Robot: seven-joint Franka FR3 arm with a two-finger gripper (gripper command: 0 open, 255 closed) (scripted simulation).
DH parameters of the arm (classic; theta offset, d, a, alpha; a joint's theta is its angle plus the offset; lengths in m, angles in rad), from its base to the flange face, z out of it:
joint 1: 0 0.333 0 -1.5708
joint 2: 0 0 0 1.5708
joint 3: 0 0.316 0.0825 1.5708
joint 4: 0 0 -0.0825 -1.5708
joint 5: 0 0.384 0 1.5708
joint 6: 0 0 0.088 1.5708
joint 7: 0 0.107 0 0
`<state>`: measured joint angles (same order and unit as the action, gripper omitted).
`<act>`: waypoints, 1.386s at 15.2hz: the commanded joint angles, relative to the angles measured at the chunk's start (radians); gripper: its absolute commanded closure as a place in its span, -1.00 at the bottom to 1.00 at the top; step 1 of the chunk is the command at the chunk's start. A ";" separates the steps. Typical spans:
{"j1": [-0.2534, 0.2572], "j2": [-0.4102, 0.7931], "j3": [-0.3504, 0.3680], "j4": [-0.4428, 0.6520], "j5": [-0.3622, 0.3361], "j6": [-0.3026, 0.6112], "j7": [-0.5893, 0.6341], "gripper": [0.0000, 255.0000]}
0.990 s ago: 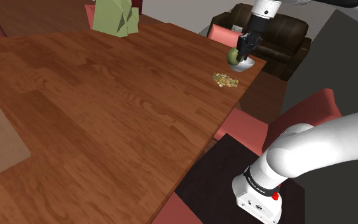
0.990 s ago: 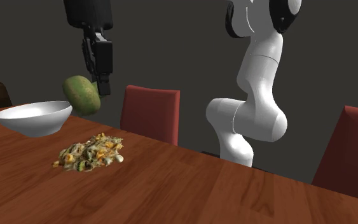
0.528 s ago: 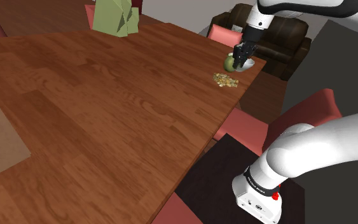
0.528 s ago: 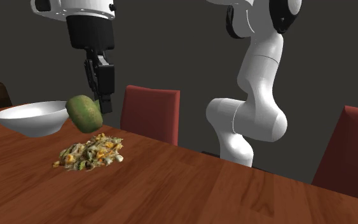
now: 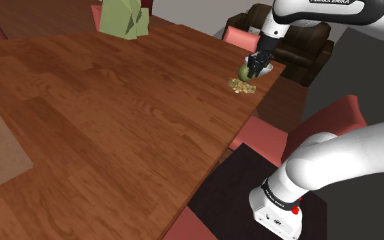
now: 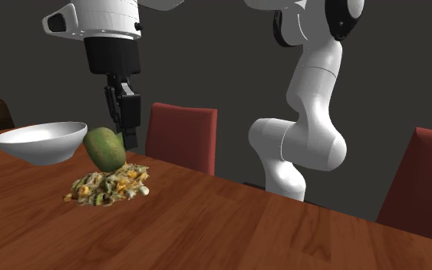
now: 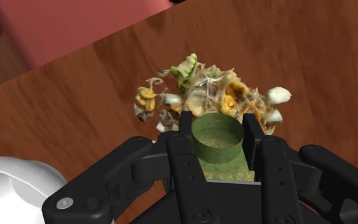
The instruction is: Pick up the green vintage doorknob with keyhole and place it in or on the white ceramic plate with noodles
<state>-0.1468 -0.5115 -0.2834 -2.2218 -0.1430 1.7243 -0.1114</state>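
The green doorknob (image 6: 104, 149) hangs just above a heap of noodles (image 6: 108, 186) on the wooden table (image 6: 229, 230), and my gripper (image 6: 128, 140) is shut on it. No plate rim shows under the noodles. In the wrist view the knob's round green collar (image 7: 217, 137) sits clasped between the two black fingers of the gripper (image 7: 217, 125), with the noodles (image 7: 209, 95) straight beyond it. In the shoulder view the gripper (image 5: 254, 69) holds the knob (image 5: 245, 69) over the noodles (image 5: 241, 85) near the table's far right corner.
An empty white bowl (image 6: 41, 143) stands close beside the noodles, also near the gripper as a white bowl (image 5: 265, 68). Red chairs (image 6: 180, 138) line the table edge. A green faceted object (image 5: 123, 19) sits at the table's far end, a dark sofa (image 5: 299, 37) beyond.
The gripper has come down with the doorknob and shifted from beside the white bowl to just over the noodle heap.
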 commanded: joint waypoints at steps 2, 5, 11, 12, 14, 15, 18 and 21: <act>0.000 0.000 0.000 0.000 0.000 0.001 0.000 1.00; 0.000 0.000 0.000 0.000 0.000 0.001 0.000 -1.00; 0.003 0.007 0.006 0.072 0.005 -0.065 -0.003 -1.00; 0.005 0.012 0.008 0.110 0.008 -0.098 -0.004 -1.00; 0.006 0.018 0.010 0.141 0.011 -0.123 -0.005 -1.00; 0.006 0.018 0.010 0.141 0.011 -0.123 -0.005 -1.00; 0.006 0.018 0.010 0.141 0.011 -0.123 -0.005 -1.00; 0.006 0.018 0.010 0.141 0.011 -0.123 -0.005 -1.00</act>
